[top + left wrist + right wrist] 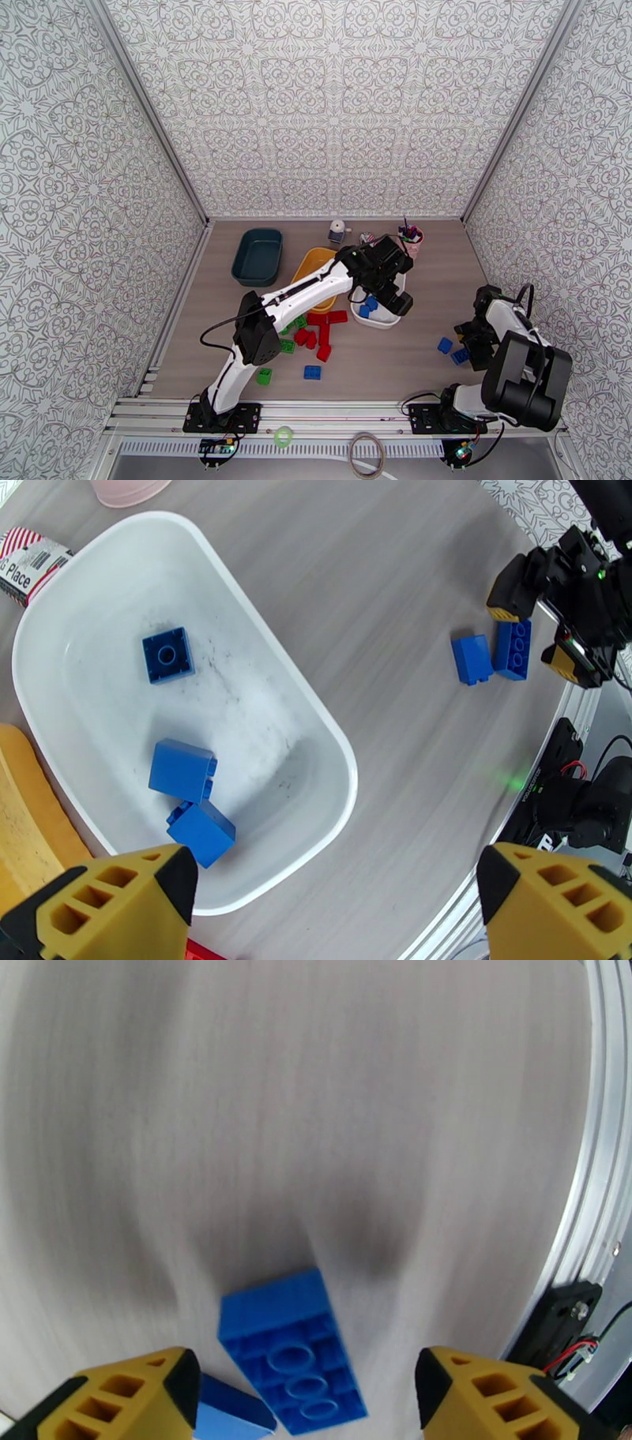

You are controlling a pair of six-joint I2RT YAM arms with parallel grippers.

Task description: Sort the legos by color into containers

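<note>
From above, the left claw (pixel 395 302) is hanging over the white tray (pixel 378 321), with red bricks (pixel 320 333) lying loose on the surface (pixel 379 371).

At the left wrist, its fingers are standing wide apart, holding nothing, above three blue bricks (pixel 182 770) in that tray. A striped label (pixel 28 555) beside it is showing "Place".

At the right wrist, the blurred right claw (pixel 308 1394) is spread open, seemingly straddling an upturned long blue brick (pixel 292 1355).
</note>
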